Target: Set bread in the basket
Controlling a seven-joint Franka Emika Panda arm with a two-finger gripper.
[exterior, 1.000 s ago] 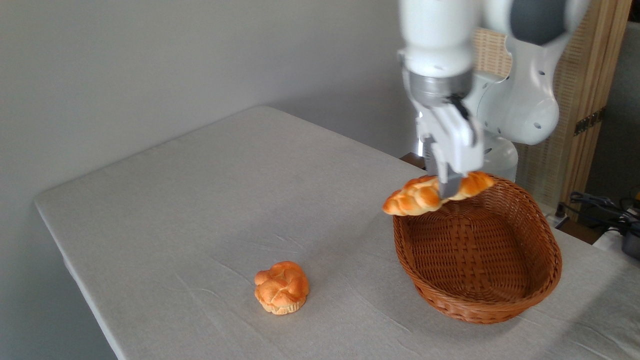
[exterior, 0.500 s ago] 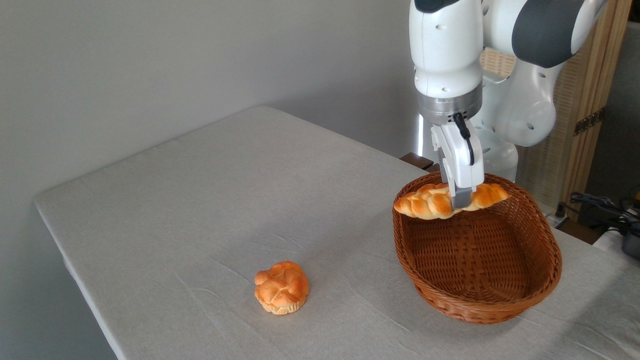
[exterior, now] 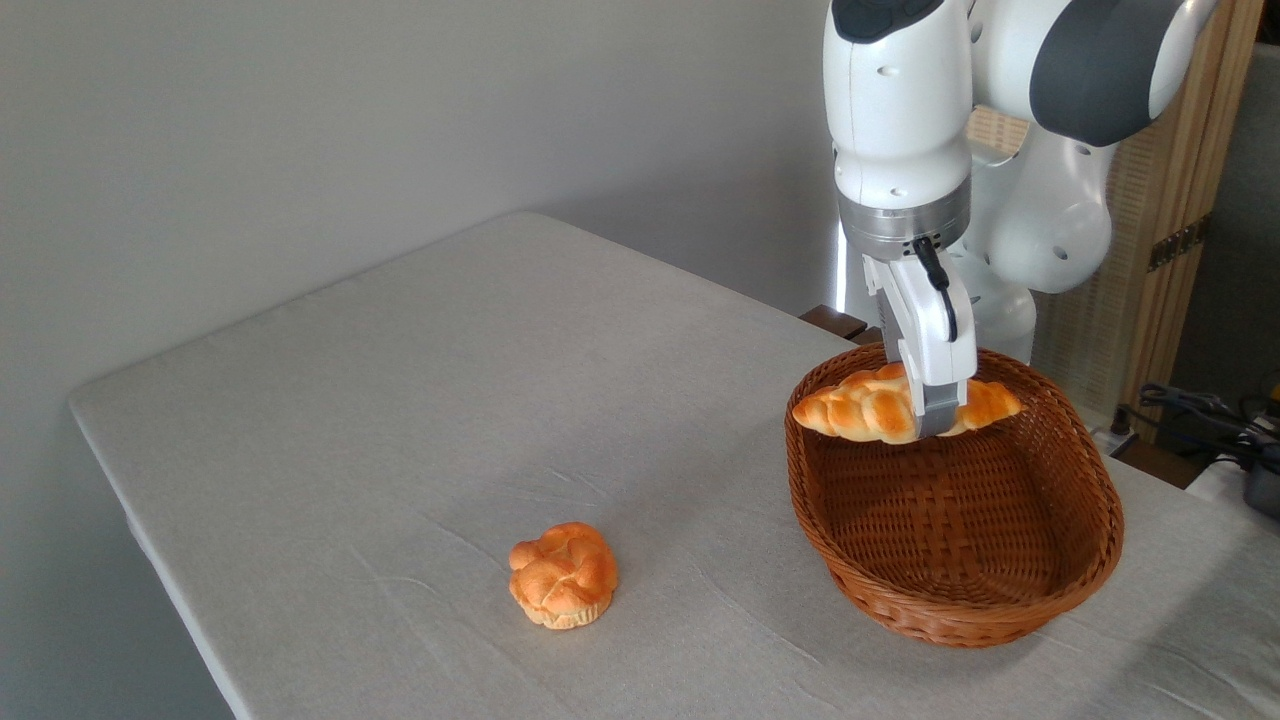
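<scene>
Grey-clothed table [exterior: 400, 400], plain grey wall [exterior: 300, 130], slatted wooden screen [exterior: 1180, 200]

The gripper [exterior: 941, 420] covers the middle of the bread [exterior: 870, 410], and its far finger seems hidden behind the loaf. The arm [exterior: 900, 100] runs off the top edge. The table [exterior: 400, 400] is cut at the bottom and right edges.

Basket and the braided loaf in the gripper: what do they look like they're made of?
The basket looks like woven wicker or rattan, brown with a slight sheen; interlaced strands show on wall and floor. The braided loaf, held in the gripper, has a glossy, even golden-orange surface, possibly real glazed bread, possibly a foam or plastic replica; the picture cannot settle it.
</scene>
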